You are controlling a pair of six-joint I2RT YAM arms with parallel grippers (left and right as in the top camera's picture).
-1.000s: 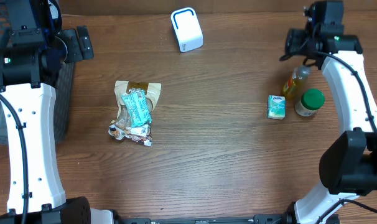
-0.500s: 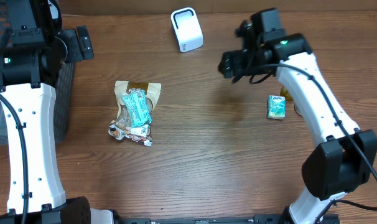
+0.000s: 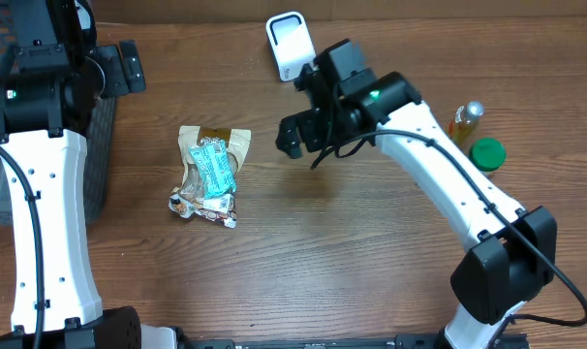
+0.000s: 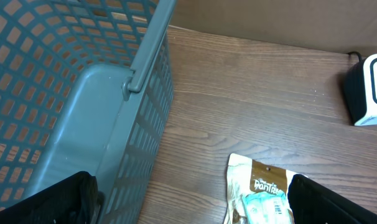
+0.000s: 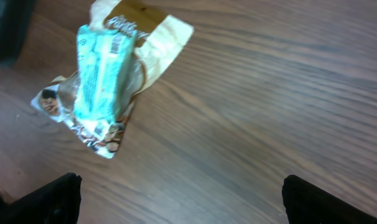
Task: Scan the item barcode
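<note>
overhead: teal packet lies on a tan pouch, left of the scanner and nearer the robot base. Right gripper hangs between scanner and packets. Left gripper sits far left of the scanner.
left wrist: jaws spread wide, empty. Basket below.
right wrist: jaws spread wide, nothing between. Packet in upper left of frame.
handling: I judge it light, crinkly, slippery film. I'd pinch across the narrow width mid-body. I can't make out the barcode from here.
</note>
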